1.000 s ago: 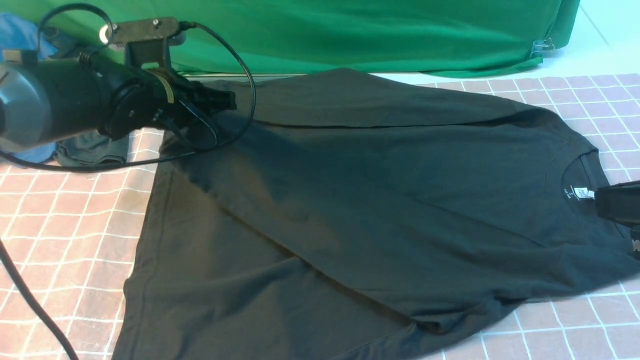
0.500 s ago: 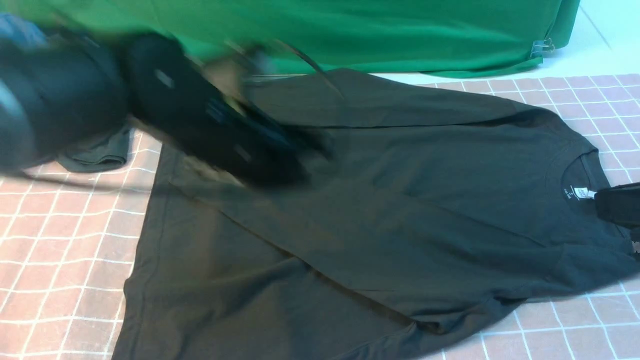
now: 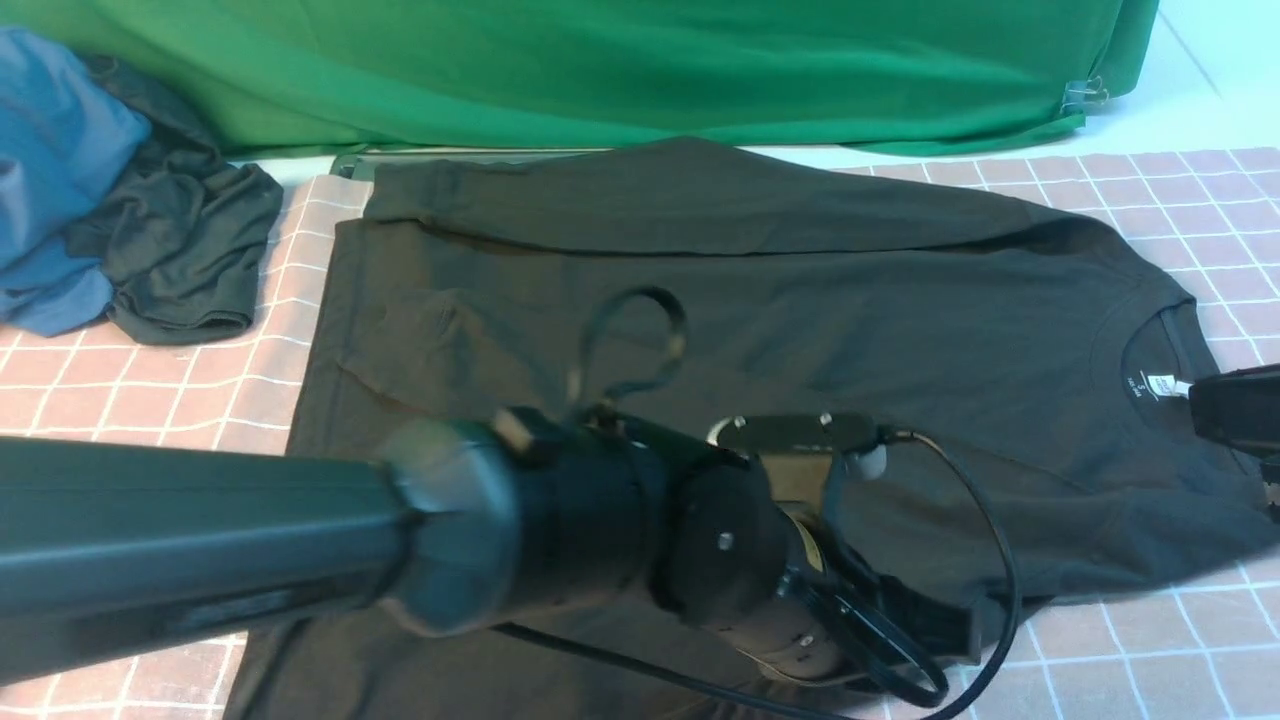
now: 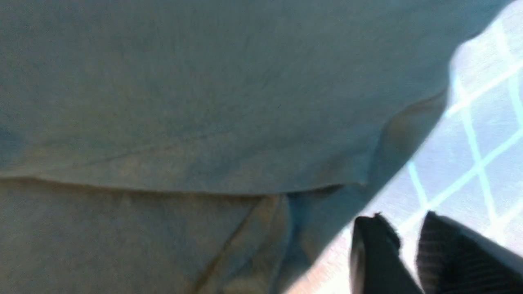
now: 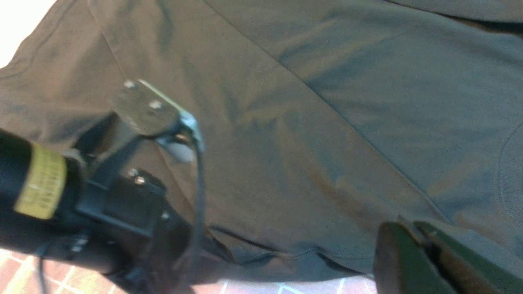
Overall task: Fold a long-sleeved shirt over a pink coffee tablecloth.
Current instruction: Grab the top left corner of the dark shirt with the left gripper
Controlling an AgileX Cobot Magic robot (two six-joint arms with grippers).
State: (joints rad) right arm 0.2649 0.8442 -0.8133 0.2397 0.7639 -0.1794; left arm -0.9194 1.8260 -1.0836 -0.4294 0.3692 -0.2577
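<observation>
long-sleeved shirt (image 3: 760, 330) lies flat mid-frame on the pink coffee tablecloth (image 3: 130, 470), collar at right edge. We read the near sleeve as laid in across the body, the far one alongside it, body folds not yet done, so early-to-mid. Left gripper (image 3: 955, 632) lower centre-right at the shirt's near edge, jaws part open, nothing in them. Right gripper (image 3: 1200, 405) at right edge by the collar, closed; we can't tell if it pinches fabric

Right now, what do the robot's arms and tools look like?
The left arm is a black tube with a yellow label band, a grey screwed bracket and a looping black cable. The left tool and right tool have dark fingers.
</observation>
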